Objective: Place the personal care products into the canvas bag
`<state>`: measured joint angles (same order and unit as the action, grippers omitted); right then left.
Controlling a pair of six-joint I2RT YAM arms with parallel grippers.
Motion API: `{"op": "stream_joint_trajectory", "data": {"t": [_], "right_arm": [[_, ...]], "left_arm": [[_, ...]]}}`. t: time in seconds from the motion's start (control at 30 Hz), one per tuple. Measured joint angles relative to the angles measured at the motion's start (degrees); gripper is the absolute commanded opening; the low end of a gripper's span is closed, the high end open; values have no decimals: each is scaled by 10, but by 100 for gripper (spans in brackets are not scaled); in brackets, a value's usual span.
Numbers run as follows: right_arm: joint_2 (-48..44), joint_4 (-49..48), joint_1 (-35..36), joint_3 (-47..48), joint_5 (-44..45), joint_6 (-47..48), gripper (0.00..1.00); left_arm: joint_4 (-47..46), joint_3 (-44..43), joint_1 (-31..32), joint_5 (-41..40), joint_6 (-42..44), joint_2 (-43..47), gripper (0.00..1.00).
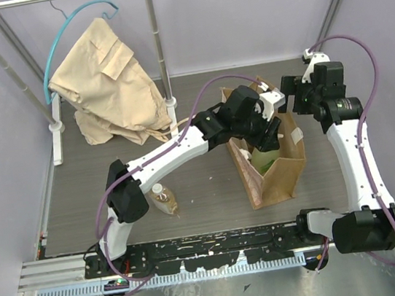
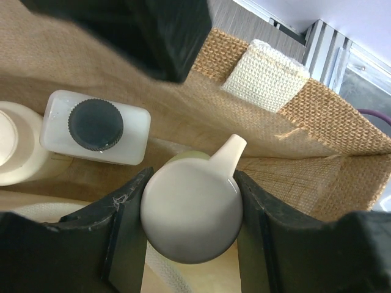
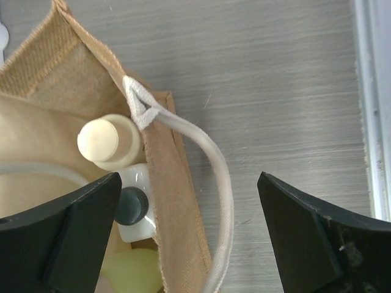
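The tan canvas bag [image 1: 280, 173] stands upright right of centre. My left gripper [image 1: 267, 138] reaches into its mouth. In the left wrist view that gripper [image 2: 192, 178] is shut on the white round cap of the green-yellow bottle [image 2: 190, 213], which is inside the bag. Beside it in the bag are the white rectangular bottle with a black cap [image 2: 95, 125] and the cream bottle [image 2: 15, 149]. The amber bottle with a white cap [image 1: 163, 199] stands on the table to the left. My right gripper [image 3: 188, 180] hangs open above the bag wall [image 3: 177, 213] and its pale handle [image 3: 221, 183].
A beige garment [image 1: 104, 84] hangs from a blue hanger on a white rack [image 1: 161, 57] at the back left. The right arm [image 1: 352, 148] curves along the right side of the bag. A metal rail [image 1: 197, 251] runs along the near edge.
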<state>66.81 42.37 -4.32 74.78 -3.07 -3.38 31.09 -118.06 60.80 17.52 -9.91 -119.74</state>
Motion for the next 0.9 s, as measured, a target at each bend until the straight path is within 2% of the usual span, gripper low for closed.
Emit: {"op": "stream_joint_trajectory", "data": {"t": [0.03, 0.13, 0.23, 0.77, 0.8, 0.87, 0.9], "right_arm": [[2, -5, 0, -11, -6, 0, 95], [5, -14, 0, -40, -19, 0, 78], [6, -20, 0, -63, -32, -2, 69], [11, -35, 0, -69, -37, -3, 69], [11, -35, 0, -69, -37, -3, 69], [11, -36, 0, -69, -37, -3, 69], [11, -36, 0, -69, -37, -3, 70]], "left_arm": [[-3, 1, 0, -1, -1, 0, 0], [-17, 3, 0, -2, -4, 0, 0], [-35, 12, 1, -3, -7, 1, 0], [-92, 106, 2, -9, -18, 8, 1], [-97, 112, 2, -12, -19, 9, 4], [-107, 125, 2, -17, -21, 13, 19], [-111, 130, 2, -20, -22, 14, 22]]}}
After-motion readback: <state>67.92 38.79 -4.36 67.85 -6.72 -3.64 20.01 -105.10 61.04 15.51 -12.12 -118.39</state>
